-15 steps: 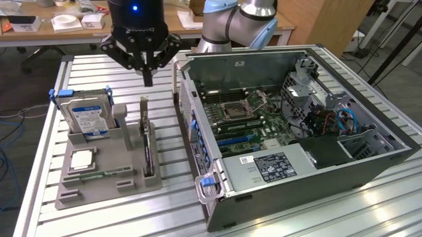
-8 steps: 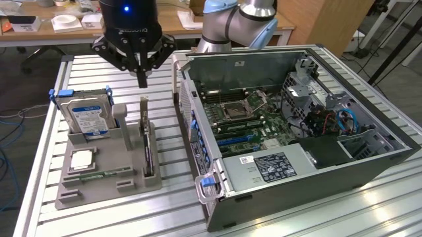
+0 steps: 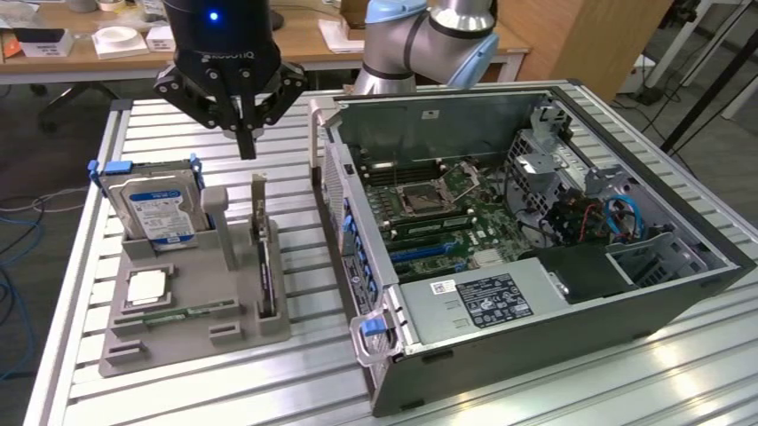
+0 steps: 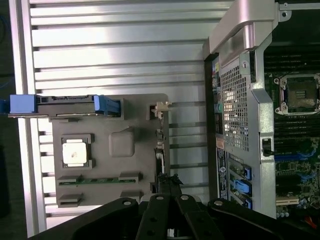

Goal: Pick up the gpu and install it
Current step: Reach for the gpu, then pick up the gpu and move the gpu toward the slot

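The gpu (image 3: pixel 265 266) is a thin dark card standing on edge in a slot of the grey holder (image 3: pixel 190 333), its silver bracket at the far end. My gripper (image 3: pixel 247 146) hangs above the far end of the card, apart from it, fingers shut with nothing between them. From the wrist view the gpu (image 4: pixel 160 147) appears edge-on as a narrow strip along the holder's side nearest the case, and the shut gripper (image 4: pixel 169 184) is over one end of it. The open computer case (image 3: pixel 663 293) lies on the exterior view's right, its motherboard (image 3: pixel 445 217) exposed.
The holder also carries an upright hard drive (image 3: pixel 160 209) with blue rails, a square processor (image 3: pixel 146 286) and a narrow green memory stick (image 3: pixel 177 312). The case wall (image 4: pixel 240 100) stands close beside the holder. Everything rests on a slatted aluminium table (image 3: pixel 592 390). Desks stand behind.
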`<control>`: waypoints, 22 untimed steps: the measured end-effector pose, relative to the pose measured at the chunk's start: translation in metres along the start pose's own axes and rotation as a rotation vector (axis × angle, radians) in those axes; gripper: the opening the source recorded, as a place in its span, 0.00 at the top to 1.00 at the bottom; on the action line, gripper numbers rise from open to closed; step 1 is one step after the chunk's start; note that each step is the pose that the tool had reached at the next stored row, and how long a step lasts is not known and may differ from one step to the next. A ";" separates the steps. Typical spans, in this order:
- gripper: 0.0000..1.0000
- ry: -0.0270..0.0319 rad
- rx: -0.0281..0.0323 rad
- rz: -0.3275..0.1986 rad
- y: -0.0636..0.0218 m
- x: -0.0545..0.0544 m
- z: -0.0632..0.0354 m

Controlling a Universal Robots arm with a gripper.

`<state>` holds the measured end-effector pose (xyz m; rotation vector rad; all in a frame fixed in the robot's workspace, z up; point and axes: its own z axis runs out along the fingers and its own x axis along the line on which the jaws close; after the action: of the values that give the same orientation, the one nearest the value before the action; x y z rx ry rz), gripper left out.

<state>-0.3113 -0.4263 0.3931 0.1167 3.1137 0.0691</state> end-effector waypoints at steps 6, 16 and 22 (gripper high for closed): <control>0.89 0.0000 0.0001 0.000 0.0000 0.000 0.0000; 0.77 0.0000 0.0000 0.000 0.0000 0.000 0.0000; 0.53 0.0000 0.0000 0.000 0.0000 0.000 0.0000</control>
<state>-0.3114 -0.4263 0.3931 0.1167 3.1137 0.0691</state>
